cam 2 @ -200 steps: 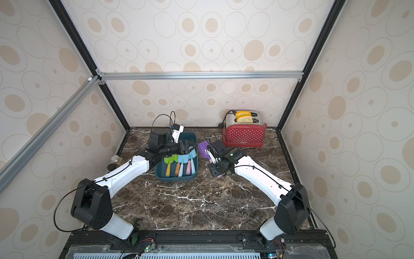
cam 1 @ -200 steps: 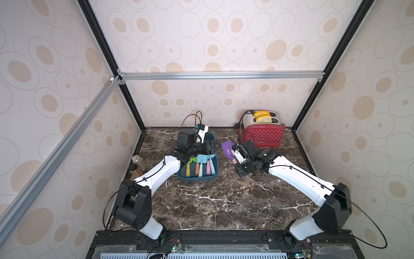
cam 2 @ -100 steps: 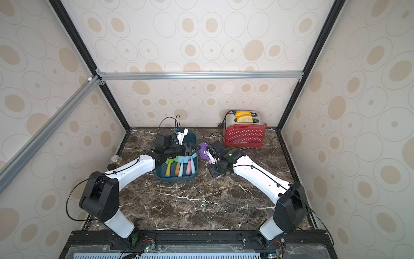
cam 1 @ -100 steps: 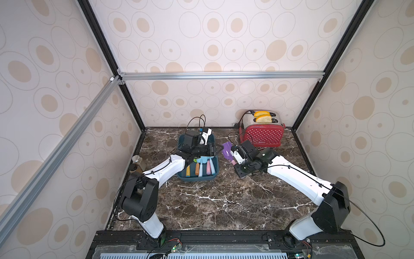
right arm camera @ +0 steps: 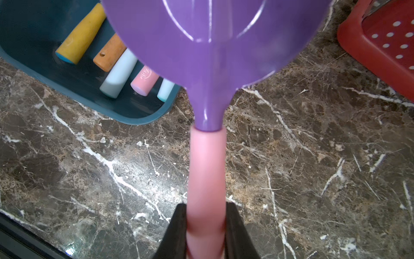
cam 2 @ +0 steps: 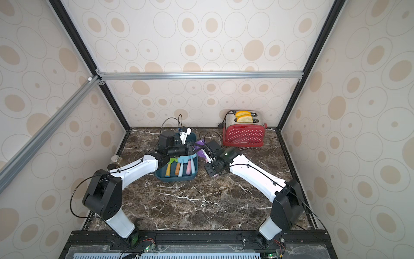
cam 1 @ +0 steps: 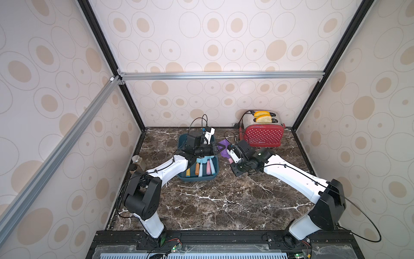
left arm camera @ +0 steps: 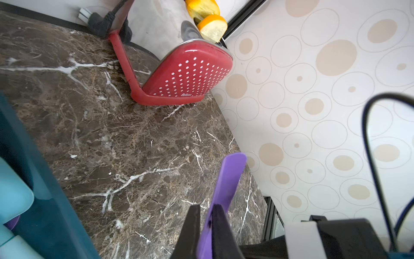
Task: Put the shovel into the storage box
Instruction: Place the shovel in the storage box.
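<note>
Your storage box [cam 1: 197, 178] rests on the desk [cam 1: 224, 201]; just beside it the left end effector [left arm camera: 205, 208] pinches the blade of the shovel [right arm camera: 206, 168], whose handle the right end effector [right arm camera: 206, 213] clamps. Uneven pulling could wrench it loose.

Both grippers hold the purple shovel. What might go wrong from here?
Left gripper pinches only the thin blade edge of the shovel; it may swing or slip once the right gripper releases the pink handle. The storage box already holds several tools, so the shovel may end propped on them.
</note>
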You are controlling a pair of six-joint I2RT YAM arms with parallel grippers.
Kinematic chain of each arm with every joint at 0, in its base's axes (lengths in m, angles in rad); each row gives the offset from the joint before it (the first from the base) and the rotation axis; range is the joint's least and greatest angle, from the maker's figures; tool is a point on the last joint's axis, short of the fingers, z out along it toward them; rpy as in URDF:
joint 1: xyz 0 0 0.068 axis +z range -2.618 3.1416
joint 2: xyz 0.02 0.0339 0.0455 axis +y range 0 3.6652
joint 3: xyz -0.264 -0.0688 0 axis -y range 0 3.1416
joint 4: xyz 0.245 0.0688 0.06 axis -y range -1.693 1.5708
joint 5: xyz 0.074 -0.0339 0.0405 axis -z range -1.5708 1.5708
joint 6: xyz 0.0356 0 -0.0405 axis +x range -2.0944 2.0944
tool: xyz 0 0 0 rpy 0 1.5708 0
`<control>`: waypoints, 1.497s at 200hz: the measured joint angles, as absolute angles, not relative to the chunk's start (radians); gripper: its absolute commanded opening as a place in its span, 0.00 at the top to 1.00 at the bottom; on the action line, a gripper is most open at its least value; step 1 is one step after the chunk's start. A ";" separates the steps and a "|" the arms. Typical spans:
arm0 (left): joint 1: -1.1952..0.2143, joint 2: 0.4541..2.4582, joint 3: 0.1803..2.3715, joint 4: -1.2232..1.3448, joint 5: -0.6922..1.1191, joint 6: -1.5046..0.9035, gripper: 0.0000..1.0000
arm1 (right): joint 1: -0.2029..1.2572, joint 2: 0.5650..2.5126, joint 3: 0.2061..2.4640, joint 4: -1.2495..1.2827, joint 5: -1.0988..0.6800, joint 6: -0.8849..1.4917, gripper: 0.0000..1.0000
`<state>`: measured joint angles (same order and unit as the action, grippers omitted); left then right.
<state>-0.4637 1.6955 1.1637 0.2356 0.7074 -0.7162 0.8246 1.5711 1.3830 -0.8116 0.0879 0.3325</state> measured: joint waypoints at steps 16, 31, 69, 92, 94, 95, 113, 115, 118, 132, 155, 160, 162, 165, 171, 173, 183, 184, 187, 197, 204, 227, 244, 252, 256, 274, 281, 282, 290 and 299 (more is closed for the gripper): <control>-0.463 1.699 1.164 0.239 0.710 -0.721 0.93 | 0.828 1.571 1.383 -0.812 0.100 0.332 0.82; -0.464 1.699 1.164 0.242 0.710 -0.721 0.93 | 0.836 1.571 1.385 -0.814 0.123 0.334 0.72; -0.450 1.699 1.190 0.207 0.715 -0.689 0.90 | 0.883 1.522 1.380 -0.831 0.206 0.332 0.62; -0.395 1.713 1.232 0.142 0.739 -0.644 0.85 | 0.899 1.356 1.333 -0.823 0.245 0.336 0.60; -0.387 1.715 1.238 0.133 0.741 -0.638 0.84 | 0.900 1.336 1.327 -0.823 0.246 0.336 0.60; -0.385 1.716 1.240 0.130 0.742 -0.636 0.84 | 0.900 1.330 1.325 -0.823 0.247 0.336 0.60; -0.306 1.742 1.317 0.033 0.771 -0.572 0.80 | 0.898 1.166 1.264 -0.828 0.290 0.344 0.58; -0.297 1.746 1.327 0.019 0.775 -0.559 0.80 | 0.898 1.151 1.256 -0.829 0.295 0.345 0.57; -0.284 1.753 1.344 0.000 0.782 -0.547 0.80 | 0.897 1.130 1.246 -0.829 0.303 0.349 0.57; -0.230 1.788 1.430 -0.089 0.822 -0.482 0.80 | 0.898 1.056 1.194 -0.847 0.341 0.361 0.56; -0.157 1.853 1.549 -0.218 0.875 -0.375 0.80 | 0.897 0.998 1.093 -0.878 0.387 0.392 0.56; -0.144 1.867 1.565 -0.239 0.887 -0.357 0.80 | 0.898 0.996 1.071 -0.884 0.395 0.400 0.56; -0.139 1.872 1.571 -0.247 0.891 -0.350 0.80 | 0.898 0.996 1.061 -0.886 0.397 0.403 0.56; -0.131 1.882 1.580 -0.261 0.899 -0.338 0.79 | 0.898 0.996 1.049 -0.889 0.400 0.408 0.56; -0.120 1.898 1.593 -0.281 0.911 -0.320 0.79 | 0.898 0.997 1.023 -0.900 0.406 0.420 0.56; -0.117 1.905 1.597 -0.289 0.916 -0.316 0.80 | 0.898 0.997 1.015 -0.902 0.407 0.423 0.56; -0.104 1.938 1.618 -0.325 0.932 -0.291 0.79 | 0.898 0.997 0.984 -0.920 0.414 0.441 0.56; -0.104 1.940 1.620 -0.327 0.933 -0.289 0.79 | 0.898 0.996 0.981 -0.921 0.415 0.444 0.56; -0.101 1.952 1.627 -0.339 0.939 -0.283 0.79 | 0.898 0.996 0.974 -0.924 0.417 0.449 0.56; -0.096 1.993 1.649 -0.369 0.950 -0.263 0.80 | 0.897 0.991 0.955 -0.930 0.422 0.465 0.56; -0.095 2.023 1.665 -0.389 0.957 -0.252 0.81 | 0.897 0.985 0.944 -0.933 0.425 0.475 0.56; -0.095 2.104 1.689 -0.430 0.971 -0.228 0.82 | 0.898 0.958 0.923 -0.943 0.429 0.500 0.56; -0.095 2.139 1.689 -0.450 0.973 -0.223 0.82 | 0.898 0.945 0.920 -0.945 0.437 0.514 0.56; -0.095 2.151 1.690 -0.454 0.975 -0.222 0.82 | 0.897 0.942 0.917 -0.944 0.440 0.518 0.56; -0.095 2.154 1.691 -0.457 0.976 -0.221 0.82 | 0.897 0.941 0.915 -0.944 0.442 0.521 0.56; -0.095 2.178 1.713 -0.475 0.981 -0.216 0.82 | 0.897 0.941 0.903 -0.944 0.445 0.529 0.56; -0.095 2.188 1.728 -0.482 0.981 -0.212 0.81 | 0.897 0.941 0.898 -0.943 0.445 0.532 0.56; -0.095 2.189 1.729 -0.483 0.981 -0.211 0.81 | 0.897 0.941 0.897 -0.943 0.445 0.533 0.56; -0.095 2.199 1.740 -0.488 0.979 -0.207 0.80 | 0.897 0.941 0.892 -0.944 0.444 0.537 0.56; -0.095 2.207 1.746 -0.490 0.978 -0.203 0.77 | 0.897 0.941 0.888 -0.943 0.444 0.541 0.56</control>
